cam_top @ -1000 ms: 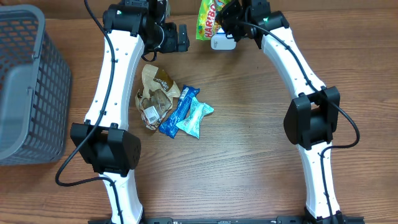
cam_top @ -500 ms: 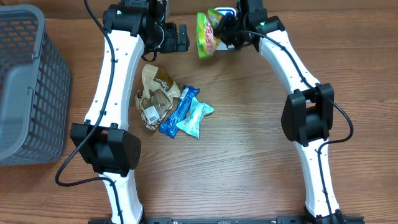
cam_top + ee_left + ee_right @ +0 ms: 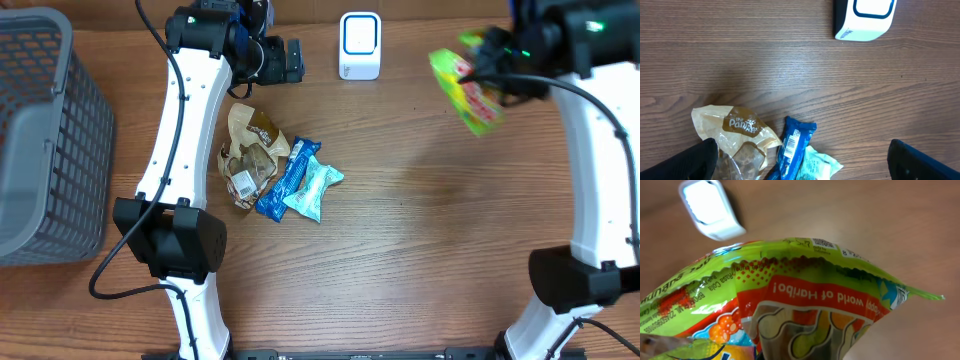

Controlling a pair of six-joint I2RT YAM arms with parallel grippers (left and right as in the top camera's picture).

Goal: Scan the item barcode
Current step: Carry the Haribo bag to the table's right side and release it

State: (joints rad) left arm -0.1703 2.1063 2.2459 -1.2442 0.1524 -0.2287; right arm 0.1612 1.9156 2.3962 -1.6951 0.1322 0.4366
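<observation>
From above, the bag [image 3: 468, 92] is seen held up over the table [image 3: 420, 250] by the right gripper [image 3: 483, 62], which is clamped on the bag's top end. The bag hangs well apart from the scanner [image 3: 360, 45], off to the scanner's right. The left gripper [image 3: 287, 60] is parked just left of the scanner with nothing in it, above a pile [image 3: 275, 172] of other snacks. A basket [image 3: 45, 215] is seen at the far left. From the left wrist, both fingers [image 3: 687, 161] are spread wide and no thing is gripped between them; the pile lies below and the scanner is seen at the top. From the right wrist, the bag fills most of the picture, with the scanner small in the far corner. The gripper's fingers are hardly seen here, and a barcode cannot be made out for sure. The step in hand is judged to be carrying the bag, with it not lined up at the scanner. For a scan, the bag would need to be brought to the scanner's face, with its barcode turned toward it and held flat.
</observation>
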